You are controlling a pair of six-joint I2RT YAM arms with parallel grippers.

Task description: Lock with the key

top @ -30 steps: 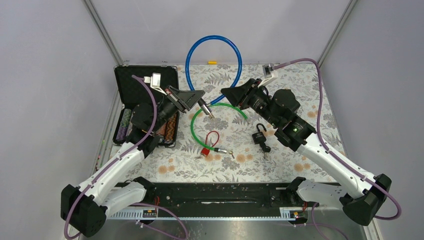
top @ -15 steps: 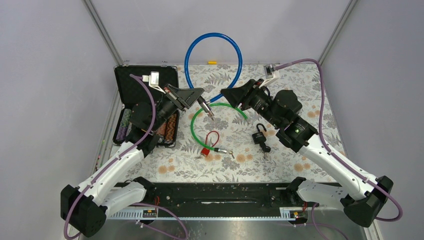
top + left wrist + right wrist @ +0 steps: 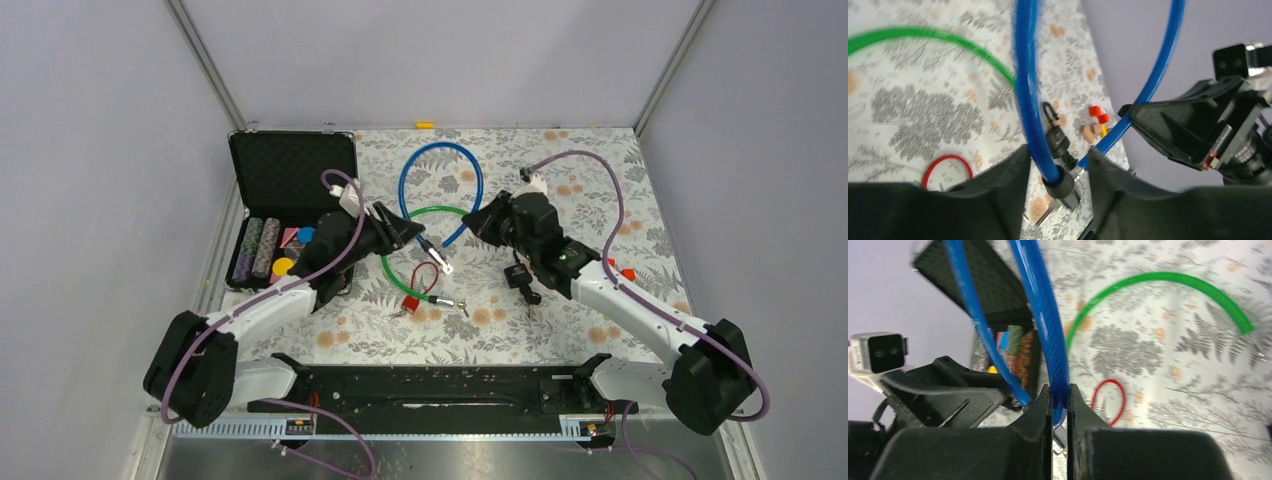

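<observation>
The blue cable lock point(image 3: 440, 165) loops over the flowered table between my two grippers. My left gripper point(image 3: 418, 240) is open. The cable's dark lock end point(image 3: 1065, 187) lies between its jaws with a gap on each side. The silvery key point(image 3: 1042, 212) sticks out of that end and also shows in the top view point(image 3: 445, 267). My right gripper point(image 3: 478, 222) is shut on the cable's other end point(image 3: 1045, 315). That end's metal tip point(image 3: 1075, 172) sits just beside the dark lock end.
A green cable loop point(image 3: 440, 212) lies under the blue one. A red-looped small padlock point(image 3: 410, 300) and a black padlock point(image 3: 520, 277) lie nearer the arms. An open black case point(image 3: 290, 165) with chips stands at the left. Small red pieces point(image 3: 628, 272) lie at the right.
Both arms have dropped low and moved nearer. The blue loop has come down from high in the air to low over the table. The left jaws now stand apart around the lock end.
</observation>
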